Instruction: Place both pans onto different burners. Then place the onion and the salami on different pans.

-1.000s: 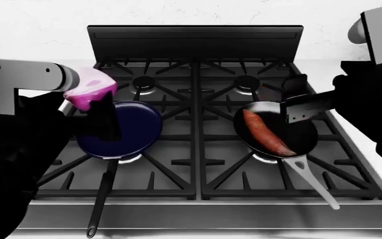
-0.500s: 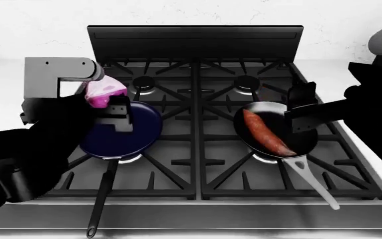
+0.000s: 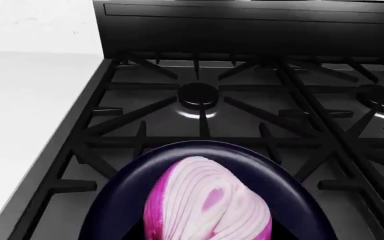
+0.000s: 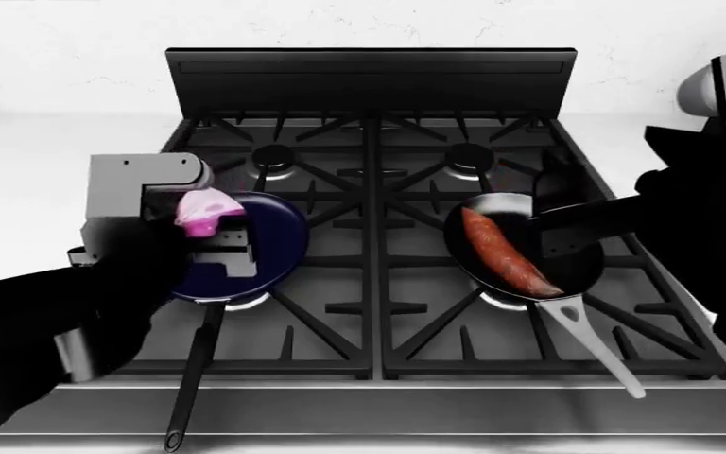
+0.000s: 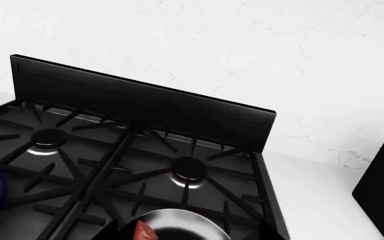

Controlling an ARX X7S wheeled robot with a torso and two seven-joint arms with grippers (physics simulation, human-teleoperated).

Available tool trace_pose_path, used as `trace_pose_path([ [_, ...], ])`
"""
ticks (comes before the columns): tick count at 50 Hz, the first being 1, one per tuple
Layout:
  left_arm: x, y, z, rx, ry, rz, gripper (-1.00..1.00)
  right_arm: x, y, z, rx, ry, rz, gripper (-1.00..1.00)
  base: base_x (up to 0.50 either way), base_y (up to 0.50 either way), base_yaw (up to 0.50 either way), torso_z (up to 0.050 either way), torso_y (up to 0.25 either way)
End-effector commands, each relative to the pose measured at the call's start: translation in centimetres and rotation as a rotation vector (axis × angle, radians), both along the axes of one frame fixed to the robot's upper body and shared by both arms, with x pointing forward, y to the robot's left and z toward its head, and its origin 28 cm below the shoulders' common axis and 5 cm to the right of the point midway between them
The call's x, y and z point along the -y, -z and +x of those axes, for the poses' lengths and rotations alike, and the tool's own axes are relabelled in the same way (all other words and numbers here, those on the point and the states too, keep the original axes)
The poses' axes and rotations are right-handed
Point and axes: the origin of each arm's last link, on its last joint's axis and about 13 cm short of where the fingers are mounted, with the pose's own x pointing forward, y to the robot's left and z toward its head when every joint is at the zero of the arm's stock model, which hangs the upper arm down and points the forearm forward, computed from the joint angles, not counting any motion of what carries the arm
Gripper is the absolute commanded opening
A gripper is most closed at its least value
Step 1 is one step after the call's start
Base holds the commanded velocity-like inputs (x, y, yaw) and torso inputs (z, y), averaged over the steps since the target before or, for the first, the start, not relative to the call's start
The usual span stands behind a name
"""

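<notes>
The left gripper (image 4: 218, 241) holds the onion (image 4: 204, 212) tight over the blue pan (image 4: 268, 236) on a front burner. The salami (image 4: 509, 251) lies in the black pan (image 4: 495, 210). The right gripper (image 4: 562, 227) hangs above it; I cannot tell if it is open

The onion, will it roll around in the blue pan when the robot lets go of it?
Probably a little. The onion looks rounded and smooth, so it could rock or roll before settling. It also seems to have a paler cut face, which might stop it if it lands that way. The blue pan has a raised rim, so it would likely stay inside.
</notes>
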Motion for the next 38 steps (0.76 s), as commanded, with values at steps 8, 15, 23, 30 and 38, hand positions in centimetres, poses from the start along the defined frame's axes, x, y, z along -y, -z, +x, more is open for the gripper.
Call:
trace_pose_path([
  [8,-0.2,1.5,0.2,-0.039,-0.012,-0.008,1.00,-0.3,0.2,0.2,-0.006,-0.009,0.001,1.00,0.00,0.00,0.00,0.000,0.000],
  [15,-0.3,1.2,0.2,-0.033,-0.016,-0.009,1.00,-0.3,0.2,0.2,-0.006,-0.010,0.001,1.00,0.00,0.00,0.00,0.000,0.000],
  [23,-0.6,0.8,0.1,-0.020,-0.029,-0.012,1.00,-0.4,0.3,0.2,-0.008,-0.013,0.001,1.00,0.00,0.00,0.00,0.000,0.000],
  [30,-0.7,-1.5,-1.3,0.058,-0.022,-0.021,1.00,-0.5,0.2,0.2,-0.005,-0.016,0.000,1.00,0.00,0.00,0.00,0.000,0.000],
  [38,0.0,-5.3,-5.5,0.223,0.033,-0.015,1.00,-0.7,0.2,-0.2,0.006,-0.024,-0.001,1.00,0.00,0.00,0.00,0.000,0.000],
])
